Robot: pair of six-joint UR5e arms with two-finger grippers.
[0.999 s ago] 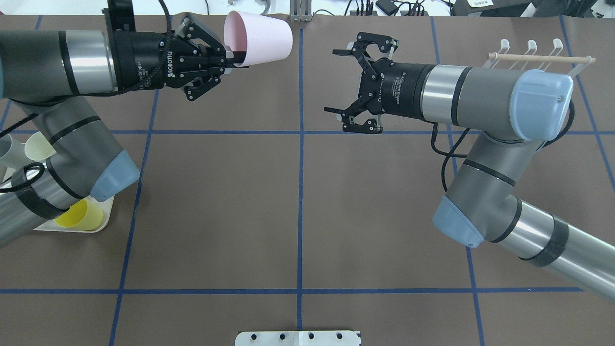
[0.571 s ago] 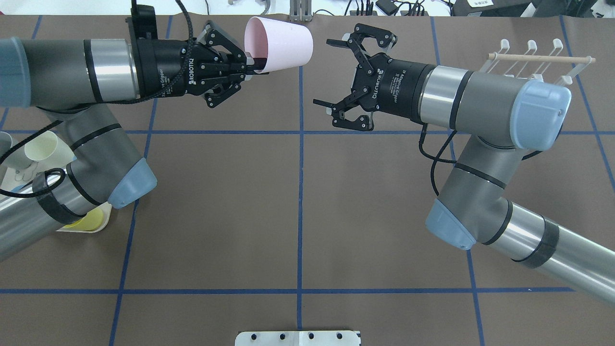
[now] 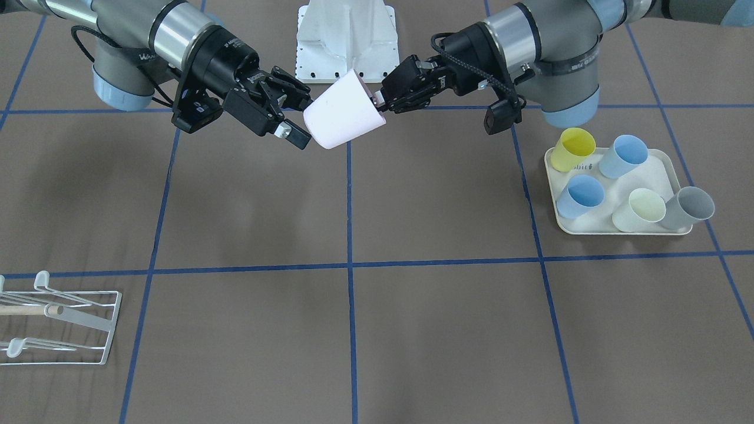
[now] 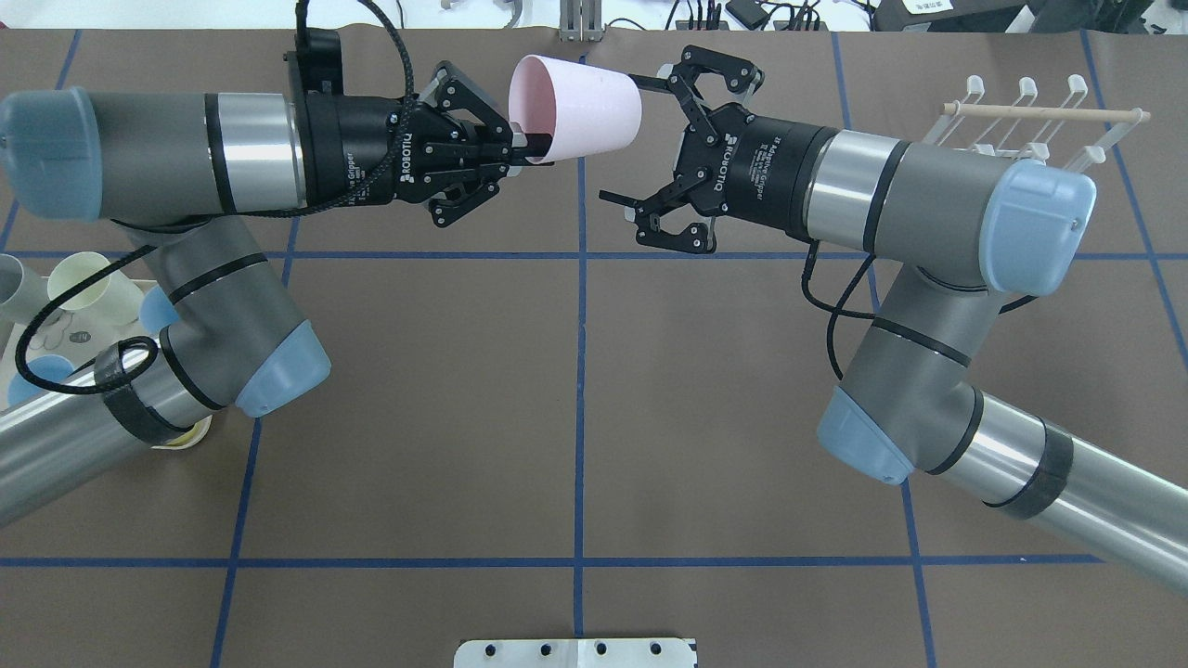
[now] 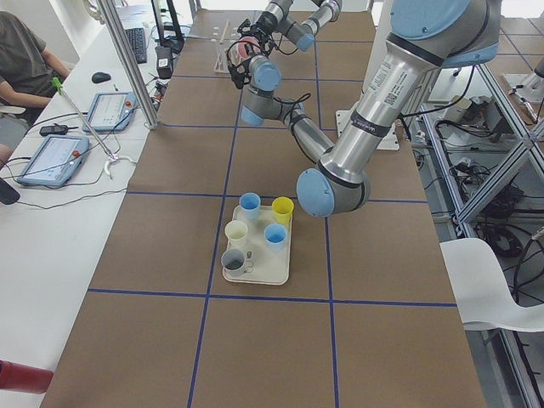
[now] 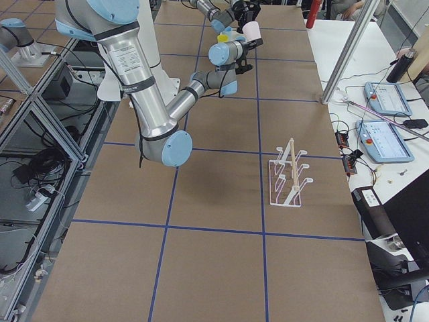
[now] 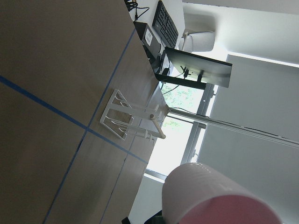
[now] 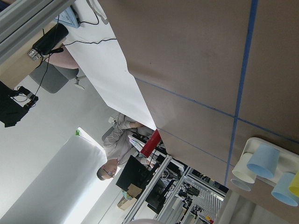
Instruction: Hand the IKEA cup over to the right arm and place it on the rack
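Note:
The IKEA cup [image 4: 580,109] is pale pink and hangs tilted on its side above the table's far middle; it also shows as the cup [image 3: 344,115] and the cup [image 7: 219,196]. My left gripper [image 4: 524,148] is shut on its rim, one finger inside the mouth. My right gripper [image 4: 631,139] stands open, its fingers spread on either side of the cup's base, with the gripper [image 3: 297,112] close against it. I cannot tell whether they touch. The white wire rack [image 4: 1039,111] stands at the far right behind the right arm, empty [image 3: 59,324].
A cream tray [image 3: 589,224] with several coloured cups sits on the left arm's side, partly under the left arm's elbow [image 4: 278,371] in the overhead view. A white base plate [image 3: 344,41] lies at the robot's foot. A person sits beyond the table's far edge [image 5: 25,59].
The left arm has carried the cup rightward toward the centre line. The right gripper has moved only slightly left and up to meet it, staying open, so the gap between cup and fingers has closed.

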